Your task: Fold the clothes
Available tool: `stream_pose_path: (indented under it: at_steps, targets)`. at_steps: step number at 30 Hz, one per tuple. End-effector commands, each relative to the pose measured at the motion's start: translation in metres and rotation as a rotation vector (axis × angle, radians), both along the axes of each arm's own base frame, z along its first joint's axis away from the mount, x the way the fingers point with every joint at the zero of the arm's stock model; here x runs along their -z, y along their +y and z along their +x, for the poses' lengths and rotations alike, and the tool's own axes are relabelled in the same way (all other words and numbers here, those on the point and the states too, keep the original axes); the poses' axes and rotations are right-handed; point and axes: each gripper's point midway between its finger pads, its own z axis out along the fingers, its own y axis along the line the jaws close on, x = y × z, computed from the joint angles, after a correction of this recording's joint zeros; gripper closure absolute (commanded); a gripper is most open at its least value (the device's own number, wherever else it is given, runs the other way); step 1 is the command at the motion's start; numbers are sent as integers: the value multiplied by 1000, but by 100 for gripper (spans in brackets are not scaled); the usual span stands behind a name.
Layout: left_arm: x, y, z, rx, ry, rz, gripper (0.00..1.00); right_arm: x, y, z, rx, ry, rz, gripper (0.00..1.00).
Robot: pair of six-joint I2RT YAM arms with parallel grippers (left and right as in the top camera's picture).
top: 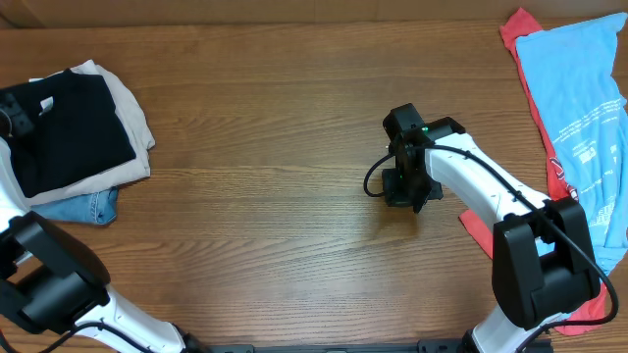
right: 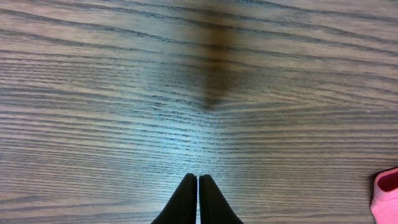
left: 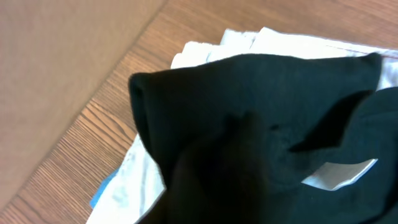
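The black T-shirt (top: 74,127) lay folded into a compact block directly under the left gripper (top: 14,118), topping a small stack. A pale garment (top: 132,118) showed past its edges and a blue denim piece (top: 83,208) poked out on the side nearest the arm's base. That placement read as a finished pile, with the gripper at the shirt's edge either letting go or settling the last fold. I could not tell how wide its jaws stood, since the left wrist view showed mostly dark cloth pressed close to the lens. The white neck label (left: 345,174) sat exposed just beside the gripper, and no writing on it could be read.

The right gripper (right: 198,186) was pinched fully closed on nothing, parked over bare table (top: 255,118), apparently idle. Off to its outer side lay the light-blue printed shirt (top: 579,118) on top of a red shirt (top: 518,29), likely waiting their turn. The blue shirt's white lettering was too small to make out
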Motion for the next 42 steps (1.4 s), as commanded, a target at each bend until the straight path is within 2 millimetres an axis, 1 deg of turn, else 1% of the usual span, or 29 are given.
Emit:
stream_pose_path:
  at_steps: [1,2,3,7,10,12,14,16,19,20,21,23,24,25,26,27,28,30,32,33,34,36,38,40,42]
  targets:
    - [-5,8,2,3,-23,5,36,-14,2,10,13,-50,19,94]
    - [-5,8,2,0,-21,4,6,-14,2,10,13,-50,19,94]
    - [-5,10,0,-12,-21,2,0,-14,2,10,13,-50,19,93]
    - [-8,15,-11,-99,-49,-43,0,-14,2,10,13,-52,20,91]
    - [-20,6,-10,-75,-75,-59,0,-14,3,11,13,-56,21,90]
    - [-35,-8,-2,-36,-107,-58,0,-14,3,13,13,-63,24,90]
    - [-50,-25,6,4,-130,-48,0,-15,4,15,13,-72,28,90]
    - [-66,-50,14,56,-144,-35,0,-15,6,18,13,-82,36,89]
    - [-83,-88,27,134,-160,-30,0,-16,9,24,34,-106,49,79]
    - [-87,-103,30,164,-160,-30,0,-17,10,27,36,-120,57,76]
    - [-91,-121,34,208,-155,-29,0,-20,12,30,35,-138,64,73]
    - [-96,-154,40,282,-144,-29,0,-31,16,41,35,-189,83,68]
    - [-98,-170,42,315,-139,-34,0,-39,18,48,35,-218,94,59]
    - [-97,-187,43,349,-127,-43,0,-48,20,55,35,-250,107,42]
    - [-95,-205,44,385,-110,-57,0,-57,23,62,34,-281,118,31]
    - [-89,-228,43,434,-84,-85,0,-69,26,70,34,-320,133,19]
    - [-83,-247,40,476,-54,-118,0,-80,29,77,33,-353,146,0]
    - [-69,-286,28,563,19,-206,0,-100,34,91,33,-413,169,0]
    - [-59,-320,12,634,89,-287,0,-122,38,104,32,-472,192,0]
    - [-56,-332,6,662,113,-315,0,-132,40,110,32,-498,201,0]
    - [-54,-340,1,677,136,-327,0,-140,42,115,32,-521,210,0]
    - [-50,-346,-7,682,178,-322,0,-157,44,122,31,-559,224,0]
    - [-48,-344,-20,648,221,-332,0,-169,44,122,34,-569,232,0]
    - [-50,-343,-34,625,252,-353,0,-183,40,116,68,-564,240,0]
    - [-57,-344,-45,628,256,-353,2,-196,34,108,110,-569,250,0]
